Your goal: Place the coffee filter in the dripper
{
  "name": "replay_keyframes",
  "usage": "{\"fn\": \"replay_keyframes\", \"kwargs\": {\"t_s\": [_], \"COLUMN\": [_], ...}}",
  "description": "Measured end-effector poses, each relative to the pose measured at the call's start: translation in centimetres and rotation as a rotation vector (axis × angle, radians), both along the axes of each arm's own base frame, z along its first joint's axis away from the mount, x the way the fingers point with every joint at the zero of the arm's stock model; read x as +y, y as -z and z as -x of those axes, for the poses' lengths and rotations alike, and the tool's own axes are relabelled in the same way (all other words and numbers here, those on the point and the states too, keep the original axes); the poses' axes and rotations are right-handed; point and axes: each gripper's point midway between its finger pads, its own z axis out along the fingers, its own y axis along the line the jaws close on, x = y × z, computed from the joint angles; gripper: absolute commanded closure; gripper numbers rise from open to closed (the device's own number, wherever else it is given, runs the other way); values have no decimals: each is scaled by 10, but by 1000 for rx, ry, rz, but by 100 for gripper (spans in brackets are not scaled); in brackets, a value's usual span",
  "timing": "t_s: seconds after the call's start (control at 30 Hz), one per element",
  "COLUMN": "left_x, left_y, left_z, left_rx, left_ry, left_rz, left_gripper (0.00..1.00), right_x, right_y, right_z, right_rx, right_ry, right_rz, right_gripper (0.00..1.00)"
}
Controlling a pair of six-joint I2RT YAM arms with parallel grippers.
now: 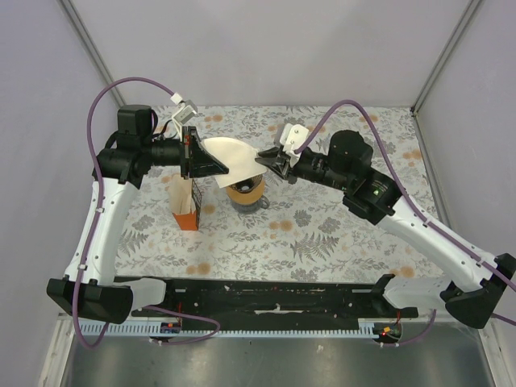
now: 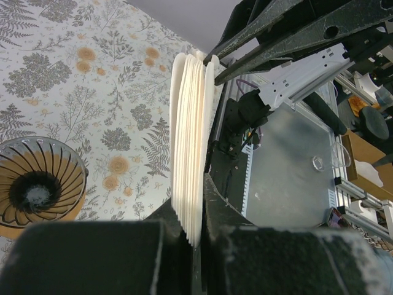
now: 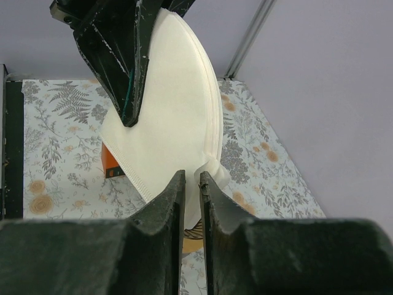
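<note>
My left gripper is shut on a stack of white paper coffee filters and holds it in the air above the dripper. The stack shows edge-on in the left wrist view, clamped between my left gripper's jaws. My right gripper is at the stack's right edge. In the right wrist view its jaws are nearly closed on a crumpled edge of one filter. The dripper, an orange-tan funnel with a dark ribbed cone, sits on the table, partly hidden under the filters.
An orange-and-tan paper packet stands just left of the dripper and shows behind the filters. The floral tablecloth spreads around. Grey walls and metal corner posts enclose the back and sides. A black rail runs along the front.
</note>
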Motion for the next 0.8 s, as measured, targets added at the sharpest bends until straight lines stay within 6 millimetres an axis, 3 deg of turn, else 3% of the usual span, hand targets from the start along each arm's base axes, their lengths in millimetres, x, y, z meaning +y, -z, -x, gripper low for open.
{"fn": "replay_keyframes", "kwargs": {"t_s": [0.4, 0.67, 0.8], "left_x": [-1, -1, 0], "left_y": [0, 0, 2], "left_z": [1, 0, -2], "left_rx": [0, -1, -2], "left_ry": [4, 2, -13], "left_rz": [0, -2, -11], "left_gripper": [98, 98, 98], "right_x": [3, 7, 11], "right_y": [1, -1, 0], "right_z": [-4, 5, 16], "right_rx": [33, 47, 60], "right_ry": [0, -58, -119], "right_rz": [-1, -3, 0], "right_gripper": [85, 90, 81]}}
